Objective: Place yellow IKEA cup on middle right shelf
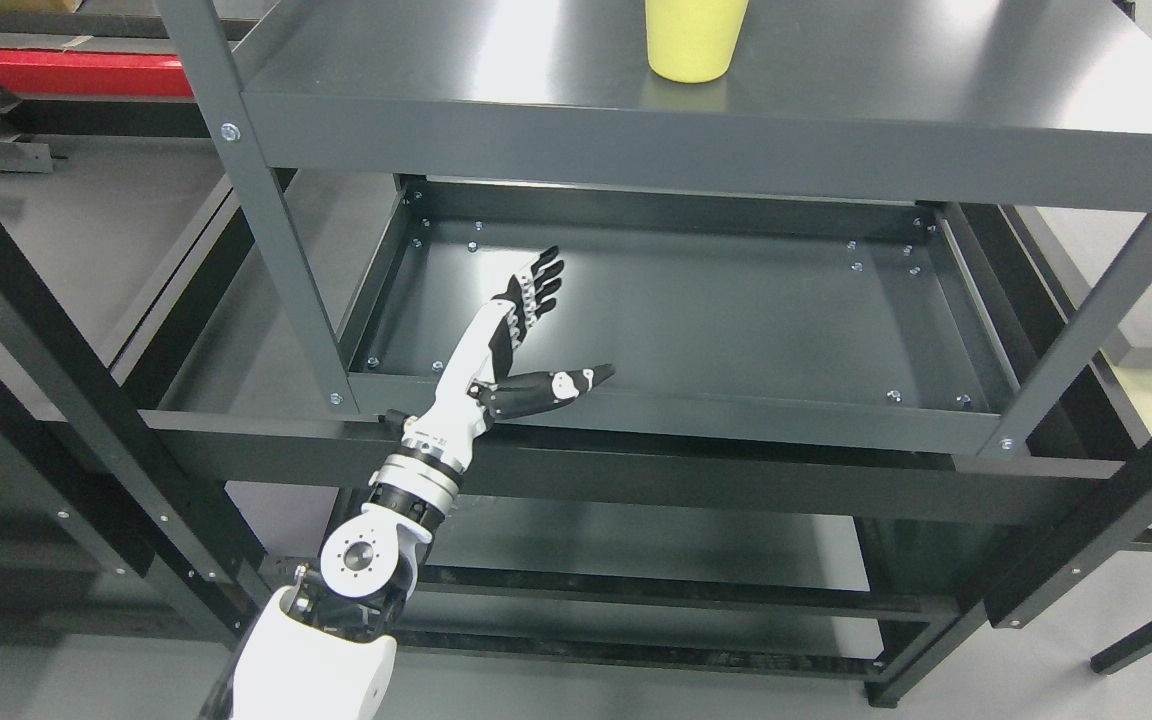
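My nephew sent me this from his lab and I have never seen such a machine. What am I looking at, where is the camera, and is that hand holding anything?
The picture comes from a camera on a humanoid robot's head, looking down at a dark metal shelf unit. The white and black limb rising from the lower left is the robot's left arm, ending in a left hand with fingers. The fingers are spread and hold nothing; the hand hovers at the front of the lower shelf, which is bare. A yellow cup stands upright on the shelf above, its top cut off by the picture's edge. The right arm is out of view.
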Robot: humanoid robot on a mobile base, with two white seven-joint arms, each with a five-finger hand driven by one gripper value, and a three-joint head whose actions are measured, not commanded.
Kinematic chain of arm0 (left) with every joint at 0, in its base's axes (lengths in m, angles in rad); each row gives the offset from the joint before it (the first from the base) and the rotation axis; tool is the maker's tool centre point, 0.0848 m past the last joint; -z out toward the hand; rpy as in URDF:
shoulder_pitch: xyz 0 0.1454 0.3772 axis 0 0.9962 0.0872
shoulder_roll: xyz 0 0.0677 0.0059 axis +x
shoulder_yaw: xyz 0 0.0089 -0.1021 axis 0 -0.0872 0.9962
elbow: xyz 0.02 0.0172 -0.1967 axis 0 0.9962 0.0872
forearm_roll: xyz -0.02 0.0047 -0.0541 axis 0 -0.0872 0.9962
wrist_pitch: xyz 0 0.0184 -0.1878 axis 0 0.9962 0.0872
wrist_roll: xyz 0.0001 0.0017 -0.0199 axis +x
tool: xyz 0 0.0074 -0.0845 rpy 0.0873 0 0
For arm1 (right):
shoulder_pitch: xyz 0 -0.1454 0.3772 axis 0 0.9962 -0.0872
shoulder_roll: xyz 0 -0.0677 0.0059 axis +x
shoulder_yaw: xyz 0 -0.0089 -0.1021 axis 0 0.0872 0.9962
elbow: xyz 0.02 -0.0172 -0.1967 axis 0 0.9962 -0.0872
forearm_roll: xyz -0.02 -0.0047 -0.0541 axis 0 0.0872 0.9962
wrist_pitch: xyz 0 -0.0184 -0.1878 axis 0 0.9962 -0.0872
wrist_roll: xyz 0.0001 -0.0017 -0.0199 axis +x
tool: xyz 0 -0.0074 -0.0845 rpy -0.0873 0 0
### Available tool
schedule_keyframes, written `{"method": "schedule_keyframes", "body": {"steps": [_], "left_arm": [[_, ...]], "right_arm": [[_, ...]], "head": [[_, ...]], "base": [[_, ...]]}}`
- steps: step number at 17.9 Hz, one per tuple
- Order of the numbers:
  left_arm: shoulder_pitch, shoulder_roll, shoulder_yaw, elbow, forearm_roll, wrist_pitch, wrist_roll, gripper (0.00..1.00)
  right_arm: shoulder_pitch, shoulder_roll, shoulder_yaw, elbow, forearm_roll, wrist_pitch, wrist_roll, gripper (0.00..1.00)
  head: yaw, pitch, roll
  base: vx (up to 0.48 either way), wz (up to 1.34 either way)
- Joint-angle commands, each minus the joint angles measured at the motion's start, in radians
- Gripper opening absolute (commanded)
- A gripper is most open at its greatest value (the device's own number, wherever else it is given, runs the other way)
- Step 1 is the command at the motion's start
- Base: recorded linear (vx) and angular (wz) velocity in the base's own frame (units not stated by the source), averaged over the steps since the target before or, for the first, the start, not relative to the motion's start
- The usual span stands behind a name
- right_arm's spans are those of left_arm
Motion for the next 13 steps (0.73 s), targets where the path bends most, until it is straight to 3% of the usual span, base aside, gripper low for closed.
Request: {"method": "schedule_keyframes", "body": {"steps": [1, 3, 13], "left_arm": [[0.057, 0.003, 0.026, -0.103, -0.029, 0.002, 0.069, 0.99], [0.057, 0.003, 0.023, -0.121, -0.029, 0.042, 0.123, 0.99], [0.092, 0.003, 0.064, -0.146, -0.028, 0.021, 0.071, 0.98]], "right_arm": [[0.014, -0.017, 0.017, 0.000, -0.025, 0.001, 0.001, 0.99], [0.014, -0.017, 0.017, 0.000, -0.025, 0.001, 0.001, 0.99], [0.014, -0.017, 0.017, 0.000, -0.025, 0.001, 0.001, 0.99]], "head": [[0.0000, 0.000, 0.000], [0.0000, 0.000, 0.000], [0.0000, 0.000, 0.000]], "base": [[0.000, 0.00], [0.000, 0.00], [0.000, 0.00]]}}
